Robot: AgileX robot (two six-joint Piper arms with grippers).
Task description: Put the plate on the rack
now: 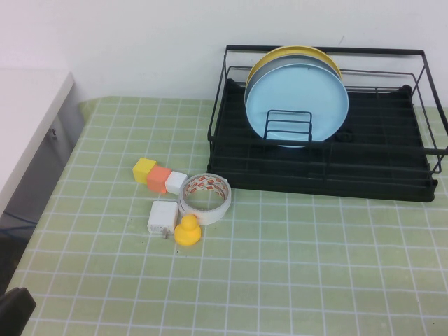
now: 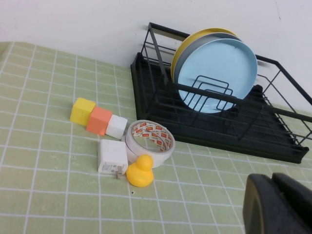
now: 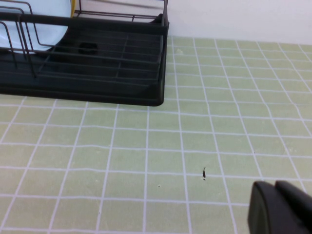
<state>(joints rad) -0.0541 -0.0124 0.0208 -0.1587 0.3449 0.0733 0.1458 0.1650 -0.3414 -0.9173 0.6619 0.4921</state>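
High view: plate [image 1: 297, 98] is standing upright on edge inside the rack [image 1: 322, 168], leaning against the grey-white plate [image 1: 290, 64], with the yellow plate [image 1: 283, 53] sitting behind that.
Plate seating: lower rim is resting among the upright wire dividers [image 1: 288, 126]; the blue face is looking toward the robot.
Task stage: placement is looking finished, judging by how things are lying now; what is remaining is only staying clear.
Left gripper [image 2: 278, 204]: hanging high over the green checked mat [image 1: 294, 280], well apart from the rack; the jaws are shut on nothing.
Right gripper [image 3: 280, 207]: sitting over bare mat, beside the rack's near corner but not touching it; jaws are shut on nothing too.
Clutter: yellow duck [image 1: 187, 230], white charger [image 1: 162, 218], tape roll [image 1: 205, 197] and three small blocks [image 1: 160, 176] are crowding together on the mat, left of the rack.
Doing it well: any arm motion should be going up and away from the rack frame, avoiding nudging the wires and tipping the leaning stack.
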